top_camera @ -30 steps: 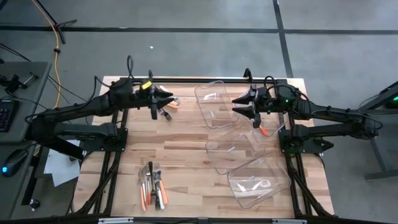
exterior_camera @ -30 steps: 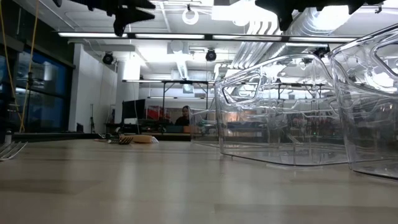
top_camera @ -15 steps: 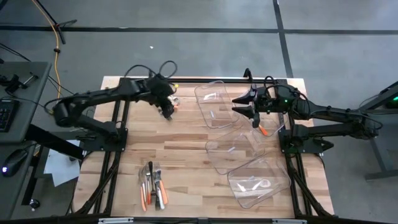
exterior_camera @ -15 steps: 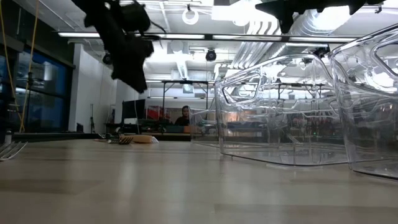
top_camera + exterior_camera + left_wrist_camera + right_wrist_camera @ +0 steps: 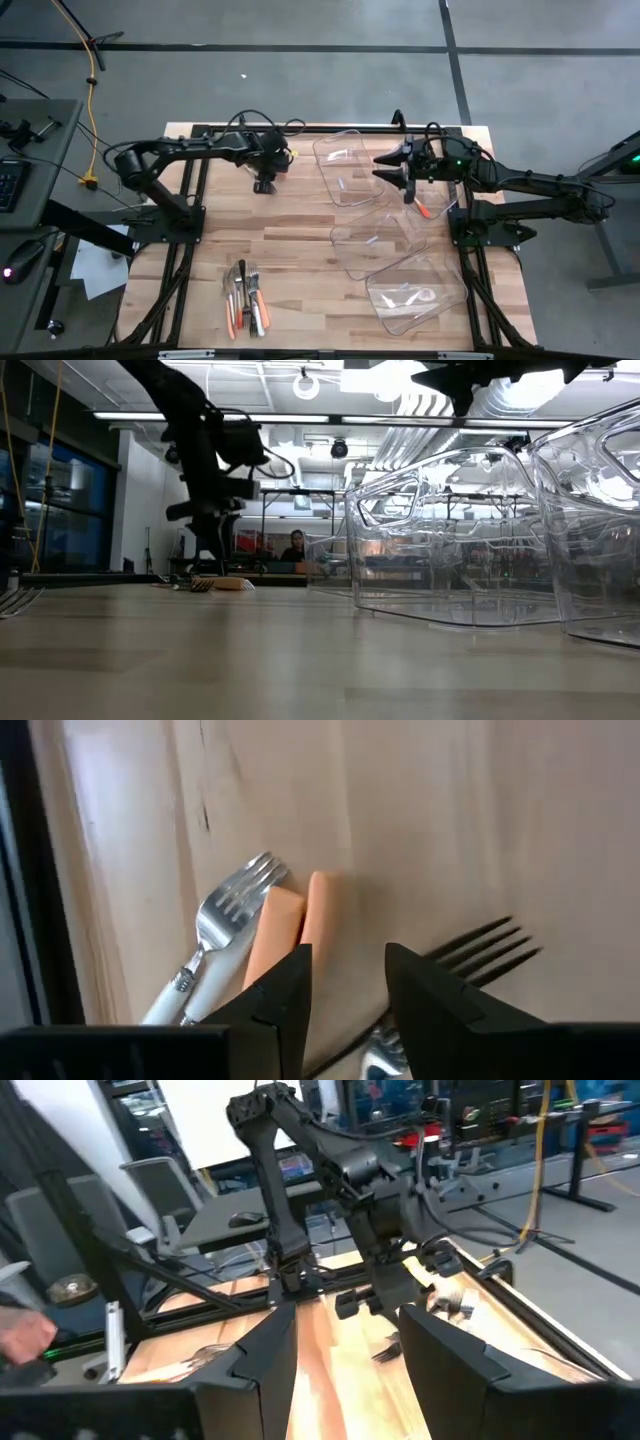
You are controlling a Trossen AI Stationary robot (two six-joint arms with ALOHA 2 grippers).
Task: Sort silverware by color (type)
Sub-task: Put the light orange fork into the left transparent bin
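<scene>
A small group of silverware point(image 5: 275, 168) lies near the table's far edge. In the left wrist view it shows as two orange handles point(image 5: 292, 925), a white-handled fork point(image 5: 215, 950) and a dark fork point(image 5: 480, 948). My left gripper point(image 5: 347, 988) points down just above them, open, with one finger over the orange handles' near ends. It also shows in the high view point(image 5: 265, 184) and the low view point(image 5: 214, 565). My right gripper point(image 5: 388, 170) hovers open above the clear bins, holding nothing. A larger pile of silverware point(image 5: 245, 298) lies at the near edge.
Four clear plastic bins stand on the table's right half: one far point(image 5: 345, 165), one in the middle point(image 5: 380, 245), one near point(image 5: 415, 290), one under the right arm. An orange-handled piece point(image 5: 422, 208) lies below the right arm. Bare wood point(image 5: 280, 225) lies between the two groups of silverware.
My left arm has folded in from its level, stretched-out pose. Its gripper has tipped to point down and has dropped onto the small far group of silverware. The silverware has not moved.
</scene>
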